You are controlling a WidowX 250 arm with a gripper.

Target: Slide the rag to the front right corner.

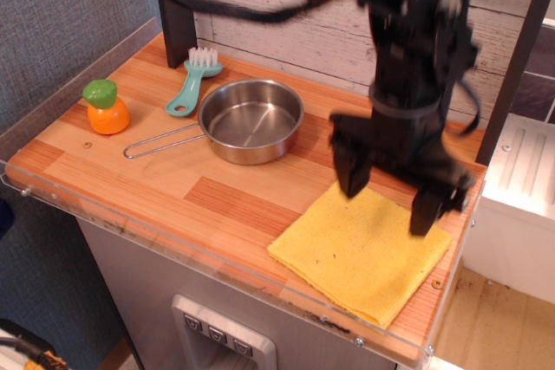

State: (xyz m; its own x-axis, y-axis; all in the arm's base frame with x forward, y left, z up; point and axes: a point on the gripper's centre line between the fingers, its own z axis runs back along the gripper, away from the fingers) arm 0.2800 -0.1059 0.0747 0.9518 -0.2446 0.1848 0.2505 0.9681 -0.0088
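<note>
The rag (360, 253) is a flat yellow square cloth with a few dark specks. It lies on the striped wooden countertop by the front right corner (425, 348), whose clear edge guard shows a small screw. My black gripper (390, 197) hangs open above the rag's far edge, its two fingers spread wide and empty. The fingers are off the cloth. The arm above is blurred by motion.
A steel pan (250, 120) with a wire handle sits mid-counter, left of the rag. A teal brush (192, 81) lies behind it. An orange and green toy vegetable (106, 107) stands at the left. A dark post (176, 2) rises at the back left.
</note>
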